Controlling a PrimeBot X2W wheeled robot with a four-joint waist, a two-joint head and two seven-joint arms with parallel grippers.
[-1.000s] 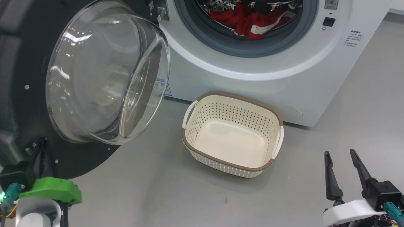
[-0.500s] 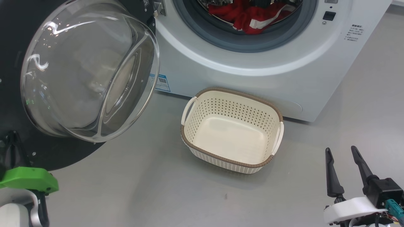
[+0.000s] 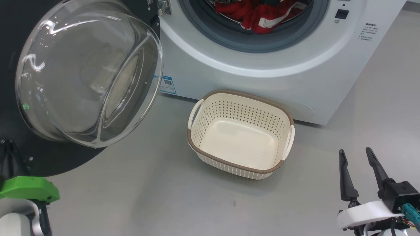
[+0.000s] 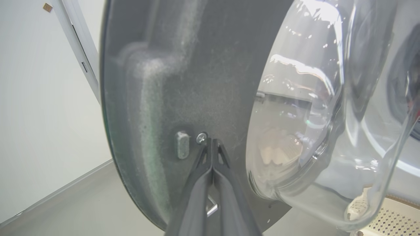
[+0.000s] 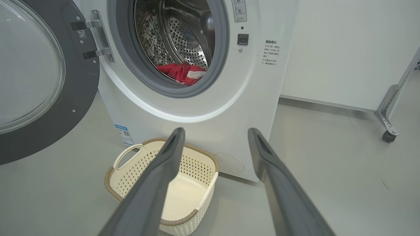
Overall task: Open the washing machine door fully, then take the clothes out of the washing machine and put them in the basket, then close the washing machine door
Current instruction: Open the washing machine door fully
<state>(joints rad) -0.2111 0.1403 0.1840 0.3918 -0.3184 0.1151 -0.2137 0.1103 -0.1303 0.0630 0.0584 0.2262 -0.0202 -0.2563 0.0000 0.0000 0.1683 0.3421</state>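
Opening the washing machine door fully was the step in hand, I judged. The left end effector was pinched closed on nothing, tips against the door's matt black inner face beside a screw. The right end effector was spread wide, empty. The next move called for reaching into the perforated steel drum of the washing machine, where the clothes lay as a crumpled red heap behind the grey rubber lip. The basket, cream perforated plastic with a brown rim, sat empty on the floor just before the machine.

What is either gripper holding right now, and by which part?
Nothing. The left gripper is shut, tips against the inner face of the round black glass-windowed door; the right gripper is open and empty.
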